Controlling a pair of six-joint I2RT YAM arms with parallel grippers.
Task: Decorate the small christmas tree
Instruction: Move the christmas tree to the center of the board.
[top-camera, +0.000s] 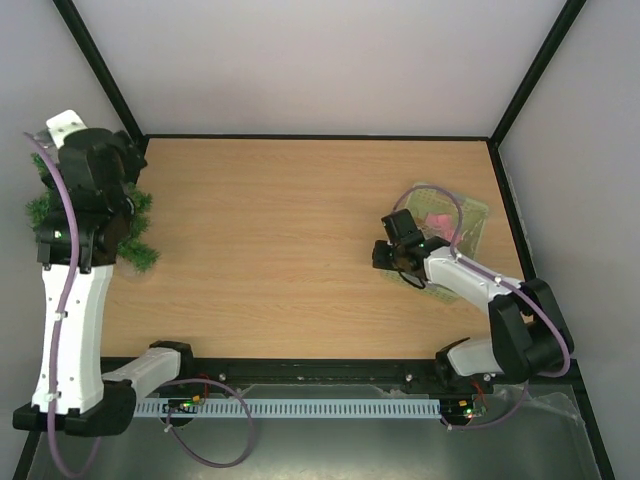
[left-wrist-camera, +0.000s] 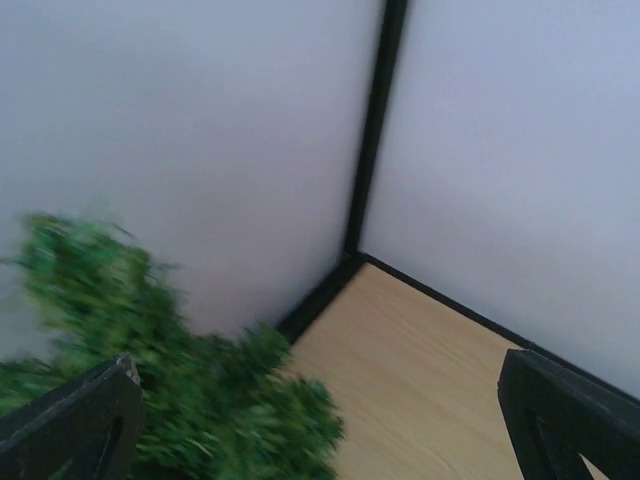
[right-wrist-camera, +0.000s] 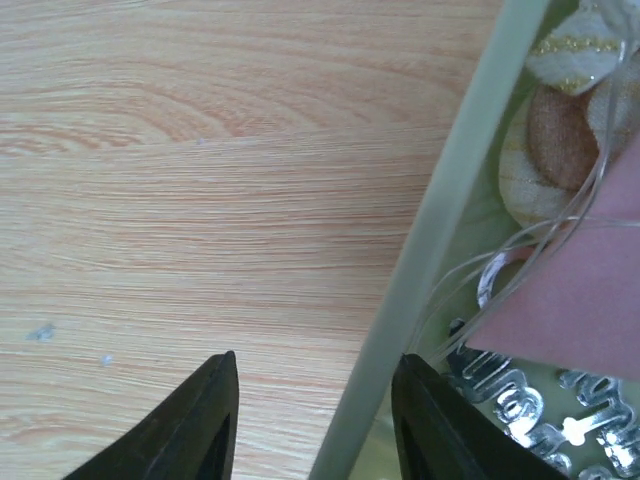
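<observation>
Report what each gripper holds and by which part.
Nothing is held. The left gripper is open by the small christmas tree; the right gripper straddles the basket rim, not closed on it.

A wood-grain table (top-camera: 280, 250) is enclosed by plain white walls (top-camera: 320, 60) joined at black frame posts (top-camera: 100, 65). A pale green basket (top-camera: 480, 212) rests on the table's right side, near the right wall, and its straight rim (right-wrist-camera: 440, 220) runs diagonally across the right wrist view. A white slotted cable duct (top-camera: 300, 408) runs along the table's near edge.
</observation>
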